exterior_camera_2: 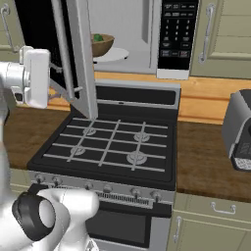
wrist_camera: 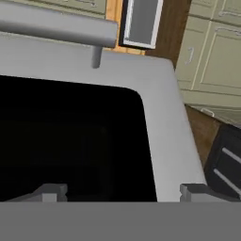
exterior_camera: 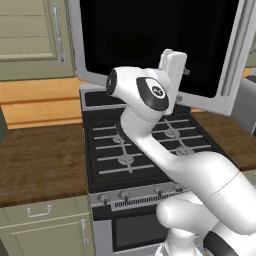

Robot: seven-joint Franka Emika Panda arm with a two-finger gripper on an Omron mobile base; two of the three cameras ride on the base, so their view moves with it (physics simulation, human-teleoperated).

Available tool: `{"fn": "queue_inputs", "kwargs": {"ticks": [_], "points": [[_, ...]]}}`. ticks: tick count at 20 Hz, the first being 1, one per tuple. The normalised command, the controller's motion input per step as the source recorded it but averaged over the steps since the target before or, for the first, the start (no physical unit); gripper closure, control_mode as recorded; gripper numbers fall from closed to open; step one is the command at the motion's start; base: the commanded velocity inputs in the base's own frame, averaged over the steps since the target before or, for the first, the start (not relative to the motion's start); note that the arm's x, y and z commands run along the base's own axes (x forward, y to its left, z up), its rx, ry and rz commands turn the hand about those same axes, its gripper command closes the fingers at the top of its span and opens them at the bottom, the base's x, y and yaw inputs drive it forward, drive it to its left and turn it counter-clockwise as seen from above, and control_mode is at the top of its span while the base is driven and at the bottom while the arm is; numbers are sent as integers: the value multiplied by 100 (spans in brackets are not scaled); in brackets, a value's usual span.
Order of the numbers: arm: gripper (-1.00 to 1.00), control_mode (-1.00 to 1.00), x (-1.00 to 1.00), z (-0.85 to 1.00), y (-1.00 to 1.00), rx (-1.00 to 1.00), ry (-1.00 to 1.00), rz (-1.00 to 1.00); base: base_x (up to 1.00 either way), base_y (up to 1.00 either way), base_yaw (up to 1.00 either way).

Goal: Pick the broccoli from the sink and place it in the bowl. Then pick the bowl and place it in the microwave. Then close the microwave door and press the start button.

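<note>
Above the black gas stove (exterior_camera_2: 110, 142), your gripper (wrist_camera: 124, 190) sits right up against the outer face of the wide silver-framed microwave door (exterior_camera_2: 78, 59), and that's the relation your next move turns on. In the hand view the door's large black window spreads straight ahead of the two dark fingertips (wrist_camera: 49, 192), which stand wide apart, clamped on nothing; the smooth silver frame runs between them, and the long bar handle (wrist_camera: 56, 26) crosses the top of that view.

From the right base view the door stands swung open, edge-on, its long axis upright, with your white hand (exterior_camera_2: 34, 78) on its outer side. Behind it, the round brown wooden bowl (exterior_camera_2: 104, 45) already rests on the white turntable plate (exterior_camera_2: 115, 55) inside the silver-grey microwave (exterior_camera_2: 147, 37), with the small bright-green lumpy broccoli (exterior_camera_2: 98, 37) in it.

So you look set for the closing push: press the flat panel toward the cavity. The black keypad panel (exterior_camera_2: 179, 34) waits on the right, well apart.
</note>
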Motion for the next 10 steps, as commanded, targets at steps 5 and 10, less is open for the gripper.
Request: {"fn": "queue_inputs", "kwargs": {"ticks": [5, 10], "points": [[-100, -100, 100, 3, -56, 0, 7, -3, 0, 0, 0], [-100, -100, 100, 0, -38, 0, 3, 0, 0, 0, 0]]}}
